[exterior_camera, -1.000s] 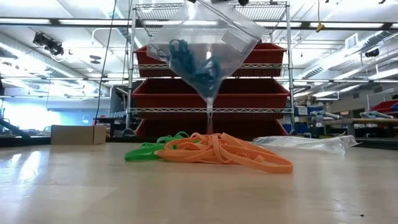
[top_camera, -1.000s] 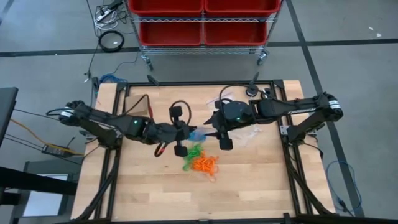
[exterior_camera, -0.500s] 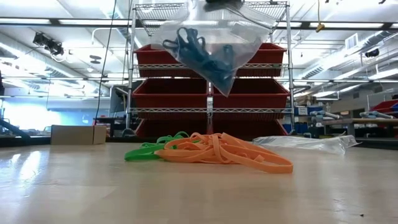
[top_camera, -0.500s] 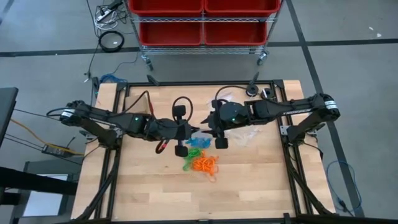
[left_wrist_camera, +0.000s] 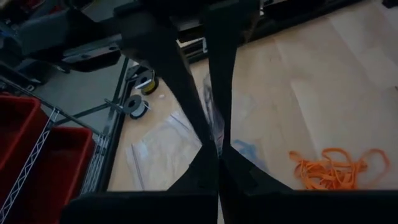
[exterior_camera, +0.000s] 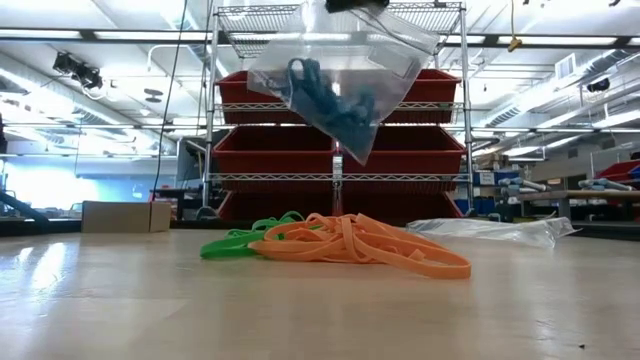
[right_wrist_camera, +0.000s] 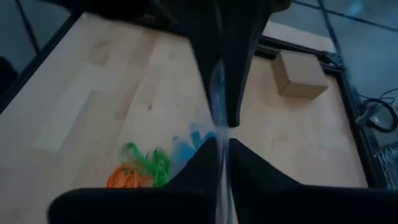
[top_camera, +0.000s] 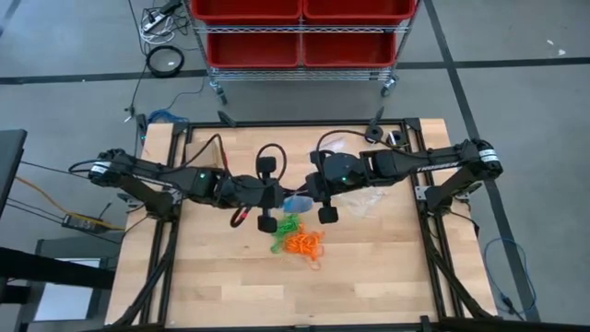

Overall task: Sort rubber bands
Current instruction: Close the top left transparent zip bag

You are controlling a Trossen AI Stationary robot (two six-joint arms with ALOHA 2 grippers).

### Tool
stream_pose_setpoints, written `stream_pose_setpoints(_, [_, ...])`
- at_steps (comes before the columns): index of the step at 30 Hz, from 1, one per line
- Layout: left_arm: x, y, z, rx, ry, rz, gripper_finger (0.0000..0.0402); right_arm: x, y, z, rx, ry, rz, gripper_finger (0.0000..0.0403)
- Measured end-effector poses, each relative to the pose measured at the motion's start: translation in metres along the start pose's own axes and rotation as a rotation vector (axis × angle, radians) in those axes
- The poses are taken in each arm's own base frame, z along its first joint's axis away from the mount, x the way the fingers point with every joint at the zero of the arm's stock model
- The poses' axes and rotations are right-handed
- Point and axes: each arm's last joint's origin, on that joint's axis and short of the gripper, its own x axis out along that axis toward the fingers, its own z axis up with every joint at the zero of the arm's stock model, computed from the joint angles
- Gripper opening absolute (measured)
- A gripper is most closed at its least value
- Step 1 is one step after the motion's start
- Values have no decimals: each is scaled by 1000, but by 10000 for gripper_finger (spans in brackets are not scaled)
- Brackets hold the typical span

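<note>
A clear zip bag (exterior_camera: 340,60) holding blue rubber bands (exterior_camera: 325,95) hangs above the table's middle, between my two grippers. My left gripper (top_camera: 280,198) and my right gripper (top_camera: 308,195) face each other almost tip to tip, both shut on the bag (top_camera: 295,204). Below it, green rubber bands (exterior_camera: 245,240) and orange rubber bands (exterior_camera: 360,245) lie in a loose heap on the wood. The right wrist view shows the same heap, green (right_wrist_camera: 146,158) beside orange (right_wrist_camera: 124,177). My left gripper (left_wrist_camera: 219,149) pinches the bag's top edge (left_wrist_camera: 215,127) between its two fingers, which come level from the table's left. The bag hangs below, clear of the table. My right gripper (right_wrist_camera: 224,142) pinches the same top edge (right_wrist_camera: 217,99) right beside the left fingers, coming level from the table's right. One lower corner (exterior_camera: 360,155) of the hanging bag points down.
A second clear bag (exterior_camera: 490,230) lies flat on the table to the right of the heap. A small tan cardboard box (exterior_camera: 125,215) stands at the table's far edge. Red bins on a wire rack (top_camera: 300,32) stand beyond the table.
My right gripper has moved toward the table's left, up to the left gripper, and taken hold of the bag's top edge. The bag, which hung spread wide above a low corner from the left gripper, now hangs about as wide and tilted, its lowest corner swung aside.
</note>
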Motion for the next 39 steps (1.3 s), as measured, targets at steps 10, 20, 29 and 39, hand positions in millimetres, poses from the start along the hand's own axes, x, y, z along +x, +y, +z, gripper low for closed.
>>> stream_pose_setpoints(10, [0, 0, -1, 7, 4, -4, 0, 1, 0, -2, 2, 21, 8, 18])
stream_pose_setpoints(20, [0, -1, -3, 22, 32, -7, 0, -1, 0, -8, -1, 86, -14, 65])
stream_pose_setpoints(29, [0, -1, -4, 23, 34, -7, 0, -2, 1, -13, -5, 143, -22, 7])
stream_pose_setpoints(39, [-1, -2, -7, 32, 63, -15, 0, -3, 2, -19, 10, 205, -13, 55])
